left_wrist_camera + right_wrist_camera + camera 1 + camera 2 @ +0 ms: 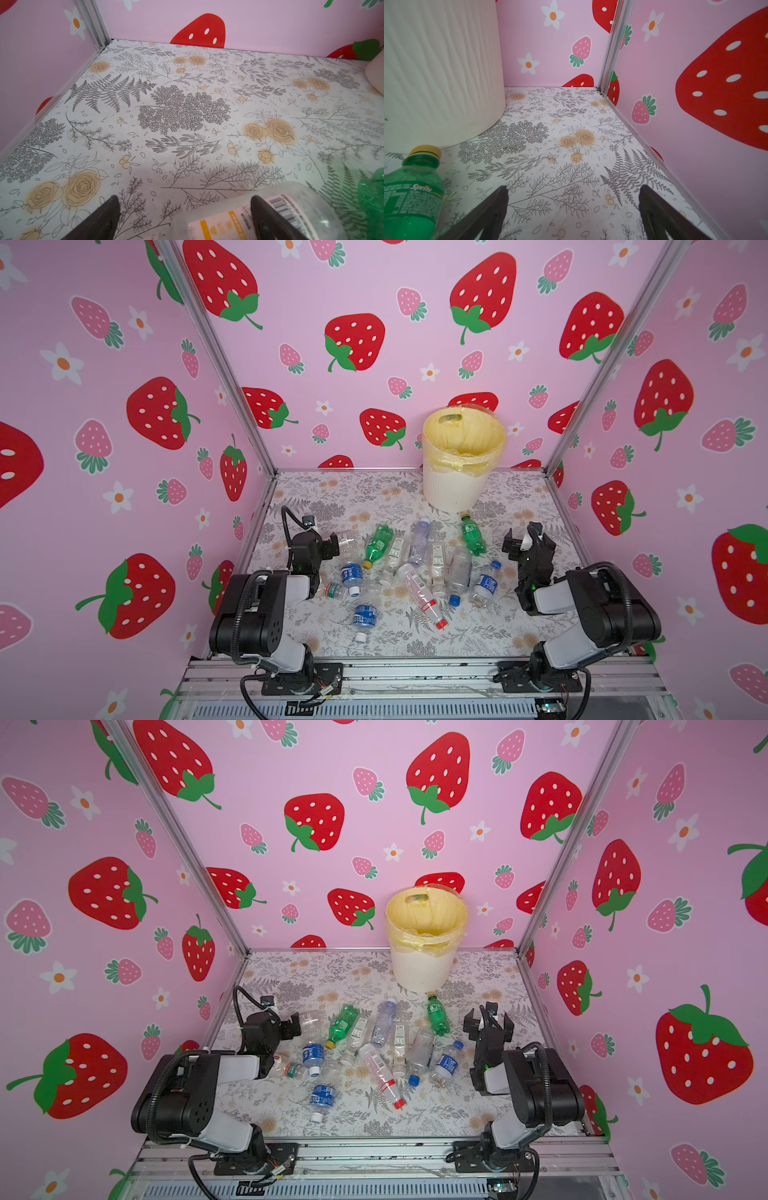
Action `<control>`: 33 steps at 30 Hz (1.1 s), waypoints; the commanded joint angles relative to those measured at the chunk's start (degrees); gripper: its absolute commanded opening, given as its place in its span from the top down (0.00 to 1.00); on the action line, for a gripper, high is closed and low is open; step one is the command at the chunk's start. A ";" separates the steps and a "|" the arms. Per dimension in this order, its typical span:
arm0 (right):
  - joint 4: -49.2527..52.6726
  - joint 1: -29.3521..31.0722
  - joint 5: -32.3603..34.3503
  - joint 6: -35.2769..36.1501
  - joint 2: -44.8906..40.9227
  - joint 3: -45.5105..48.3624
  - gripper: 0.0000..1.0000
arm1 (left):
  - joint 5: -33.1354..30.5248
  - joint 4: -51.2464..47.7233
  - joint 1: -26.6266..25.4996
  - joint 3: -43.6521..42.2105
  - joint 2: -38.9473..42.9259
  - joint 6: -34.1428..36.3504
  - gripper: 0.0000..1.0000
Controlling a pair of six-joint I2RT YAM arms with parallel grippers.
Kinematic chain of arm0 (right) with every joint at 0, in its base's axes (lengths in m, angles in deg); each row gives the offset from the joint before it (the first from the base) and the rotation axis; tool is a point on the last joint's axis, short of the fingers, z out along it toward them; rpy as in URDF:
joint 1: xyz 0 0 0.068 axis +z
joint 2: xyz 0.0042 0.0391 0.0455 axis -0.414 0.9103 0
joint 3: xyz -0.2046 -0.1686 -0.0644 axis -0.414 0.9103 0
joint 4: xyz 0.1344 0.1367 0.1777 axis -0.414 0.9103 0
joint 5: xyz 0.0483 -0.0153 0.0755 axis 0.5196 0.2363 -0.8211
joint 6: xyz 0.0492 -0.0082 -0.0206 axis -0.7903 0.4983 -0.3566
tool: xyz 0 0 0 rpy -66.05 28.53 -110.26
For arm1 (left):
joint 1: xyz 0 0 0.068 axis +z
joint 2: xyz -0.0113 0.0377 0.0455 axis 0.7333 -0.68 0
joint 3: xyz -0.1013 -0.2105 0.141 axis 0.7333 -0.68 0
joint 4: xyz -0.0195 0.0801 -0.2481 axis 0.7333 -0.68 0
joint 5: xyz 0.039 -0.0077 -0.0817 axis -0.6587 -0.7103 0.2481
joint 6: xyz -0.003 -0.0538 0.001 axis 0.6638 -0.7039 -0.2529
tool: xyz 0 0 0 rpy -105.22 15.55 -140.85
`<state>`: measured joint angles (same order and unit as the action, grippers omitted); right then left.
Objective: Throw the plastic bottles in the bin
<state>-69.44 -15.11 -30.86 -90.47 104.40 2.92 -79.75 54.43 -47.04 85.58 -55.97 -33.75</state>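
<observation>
While both arms rest low near the front rail, the plastic bottles (415,568) lie on their sides across the middle of the floral tabletop (332,497), in front of the bin. Far left, the left gripper (336,546) has its jaws spread wide, and a clear bottle (347,541) lies at its tips. In the left wrist view this bottle's white and yellow label (218,226) sits partly between the fingers (104,216); whether they touch it I cannot tell. Next come two blue-labelled bottles (352,574), a green bottle with a yellow cap (378,545), several clear ones and a red-capped bottle (424,599). A green Sprite bottle (411,193) lies with its cap just beside the bin's ribbed wall (442,72). The cream bin (453,489) stands upright at the back, its yellow bag liner (465,435) folded over the rim; only crumpled liner shows inside. Far right, the right gripper (524,541) is spread wide over bare tabletop
</observation>
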 commanded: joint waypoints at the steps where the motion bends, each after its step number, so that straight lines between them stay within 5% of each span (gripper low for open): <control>1: -1.87 -0.23 0.29 0.28 -0.18 0.13 0.01 | 0.58 0.72 0.20 1.33 -0.35 0.52 0.01; 6: -2.31 -0.14 2.07 -0.31 -2.48 1.50 0.01 | -0.52 -0.86 -0.01 1.46 1.54 0.08 0.01; 10: -1.97 1.96 4.17 1.79 -5.16 1.72 0.01 | -8.28 -8.38 -0.21 2.43 7.22 -3.35 0.01; 15: 27.24 2.41 8.45 -5.34 -12.32 -10.18 0.01 | -13.41 -25.21 -0.42 11.48 7.62 -7.11 0.01; 25: 63.06 2.59 -4.69 -15.68 -14.06 -28.20 0.01 | -16.91 -36.48 -3.98 16.62 17.60 -19.01 0.01; 33: 83.13 4.63 -12.19 -27.86 -15.42 -31.26 0.01 | -21.00 -43.41 -18.48 18.60 20.15 -18.70 0.01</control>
<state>1.63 -11.59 -39.06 -111.14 90.26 -27.82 -96.98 16.61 -61.33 101.71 -35.95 -50.91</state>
